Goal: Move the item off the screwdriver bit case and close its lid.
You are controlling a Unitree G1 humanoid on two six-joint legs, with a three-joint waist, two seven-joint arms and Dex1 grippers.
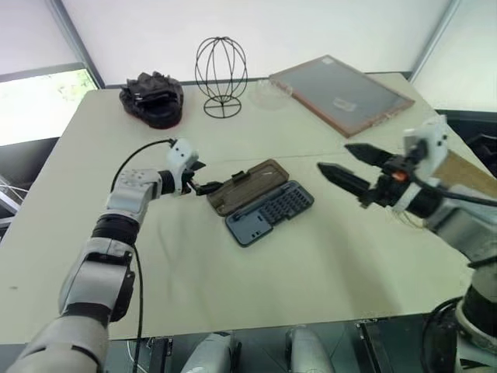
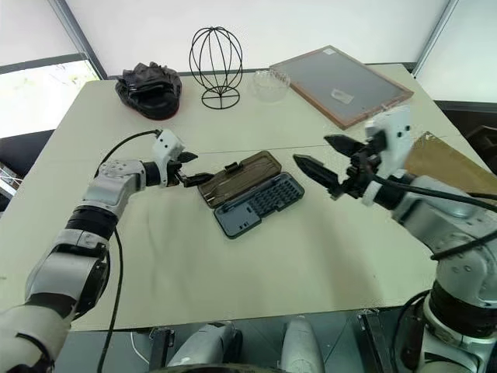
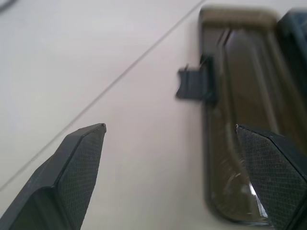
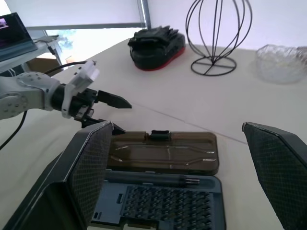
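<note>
The screwdriver bit case lies open mid-table, its dark blue-grey base (image 1: 270, 211) showing rows of bits. The smoky-brown lid (image 1: 248, 185) lies flat beside the base, its black latch tab (image 3: 194, 84) facing my left gripper. My left gripper (image 1: 203, 176) is open, low over the table just left of the lid, with one finger near the lid's edge. My right gripper (image 1: 332, 156) is open and empty, raised to the right of the case and pointing at it. The item, a tan paper bag (image 2: 444, 162), lies at the table's right edge behind my right arm, off the case.
At the back of the table stand a black lumpy object (image 1: 153, 98), a wire globe stand (image 1: 221, 76), a clear glass bowl (image 2: 269, 83) and a wood-framed grey board (image 1: 339, 93). The table's front edge (image 1: 256, 322) is near me.
</note>
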